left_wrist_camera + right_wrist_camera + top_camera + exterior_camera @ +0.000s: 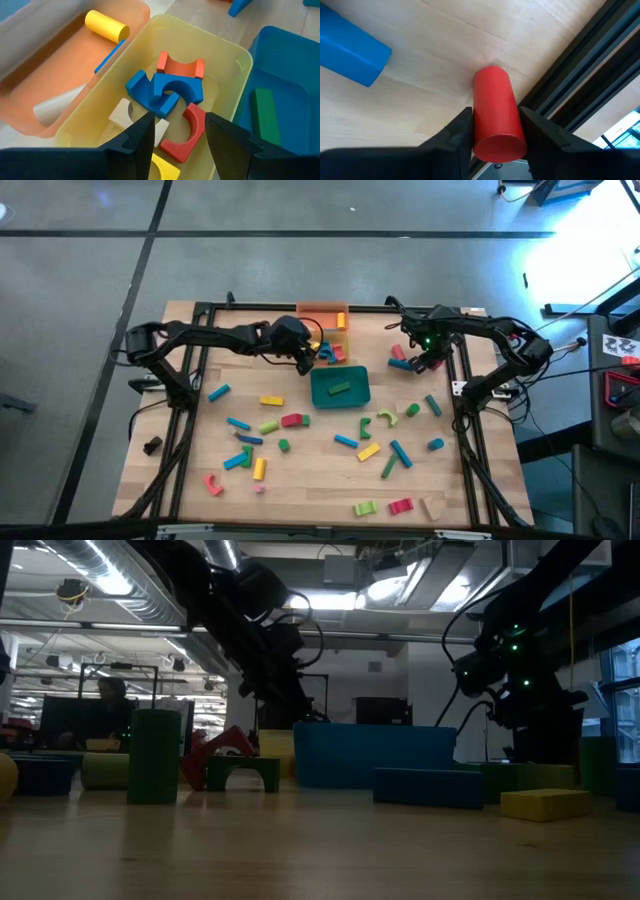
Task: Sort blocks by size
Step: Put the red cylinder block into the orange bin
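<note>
My left gripper (308,360) hangs open over the yellow tray (235,55), fingers apart (177,122) above a blue arch (165,92), an orange arch (180,66) and a red arch (187,135) lying in it. My right gripper (420,363) is at the table's far right, shut on a red cylinder (495,110). A blue cylinder (350,50) lies on the wood beside it. Many more blocks (300,420) lie scattered over the table's near half. My right gripper pinches the red cylinder's round sides (480,125) between its two fingers, near the end that faces the wrist. The fingers lie along the cylinder. Its far end (490,72) is at the wood; whether it rests there or is clear, I cannot tell.
An orange tray (65,65) holds a yellow cylinder (106,26) and a thin blue bar. The teal tray (318,380) at mid-table holds a green bar (265,115). The black frame rail (580,75) runs close beside the red cylinder.
</note>
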{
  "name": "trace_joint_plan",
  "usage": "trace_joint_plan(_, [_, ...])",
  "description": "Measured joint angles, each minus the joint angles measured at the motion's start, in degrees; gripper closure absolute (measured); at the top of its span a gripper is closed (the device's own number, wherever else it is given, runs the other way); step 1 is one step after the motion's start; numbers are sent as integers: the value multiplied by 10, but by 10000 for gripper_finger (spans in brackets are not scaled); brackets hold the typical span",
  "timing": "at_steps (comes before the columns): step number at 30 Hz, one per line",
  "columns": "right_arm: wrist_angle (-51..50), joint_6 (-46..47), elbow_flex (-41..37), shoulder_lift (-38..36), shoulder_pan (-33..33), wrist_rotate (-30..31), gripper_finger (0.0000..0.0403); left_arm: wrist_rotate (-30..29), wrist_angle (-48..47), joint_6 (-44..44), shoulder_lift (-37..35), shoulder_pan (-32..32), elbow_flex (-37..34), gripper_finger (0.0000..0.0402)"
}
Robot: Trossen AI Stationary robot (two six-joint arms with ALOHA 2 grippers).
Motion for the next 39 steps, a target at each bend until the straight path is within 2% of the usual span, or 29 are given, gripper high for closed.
trace_joint_plan(7, [2, 0, 10, 0, 1, -1, 268, 0, -25, 1, -32, 0, 0, 244])
trace_joint_plan(16, [22, -15, 134, 0, 1, -6, 261, 0, -105, 34, -125, 0, 0, 244])
trace_joint_plan(20, [120, -15, 177, 0, 1, -59, 263, 0, -178, 31, -180, 0, 0, 244])
trace_joint_plan(25, [301, -14, 185, 0, 2, -189, 261, 0, -300, 23, -251, -2, 0, 244])
trace_joint_plan(28, [399, -13, 182, 7, 2, -246, 263, 0, -373, 0, -289, -2, 0, 244])
trace_joint_plan(33, [515, -4, 181, 49, 19, -262, 261, 0, -453, -80, -324, -2, 0, 244])
trace_joint_plan(39, [635, -4, 181, 120, 62, -265, 260, 0, -481, -121, -330, -3, 0, 244])
